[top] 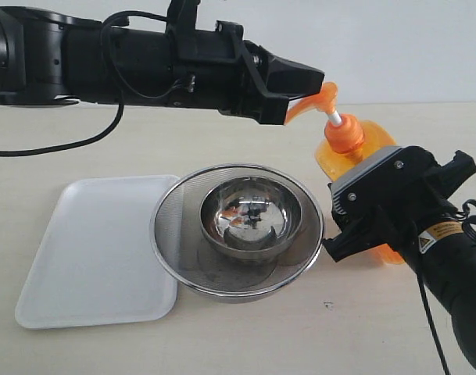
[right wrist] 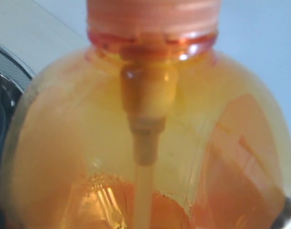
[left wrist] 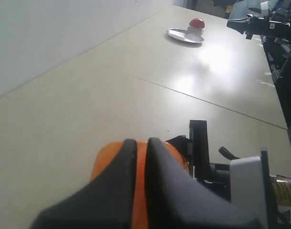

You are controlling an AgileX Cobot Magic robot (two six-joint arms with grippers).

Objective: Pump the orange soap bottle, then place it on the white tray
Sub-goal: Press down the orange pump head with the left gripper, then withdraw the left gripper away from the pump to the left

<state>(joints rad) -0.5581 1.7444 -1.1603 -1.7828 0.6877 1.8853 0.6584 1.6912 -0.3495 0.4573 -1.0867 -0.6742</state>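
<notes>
The tall translucent orange plastic soap bottle (top: 348, 144) is held tilted just beside the round steel mesh strainer bowl (top: 183, 250). The right tool (top: 361, 219) clamps the bottle's body. The left tool (top: 300, 82), jaws pressed together, rests on the orange pump head (top: 320, 101). The flat white plastic tray (top: 89, 250) lies against the strainer's opposite side.

One orange soap bottle (top: 341, 160), one white tray (top: 89, 250), one mesh strainer (top: 173, 226) and one steel bowl (top: 251, 220).
</notes>
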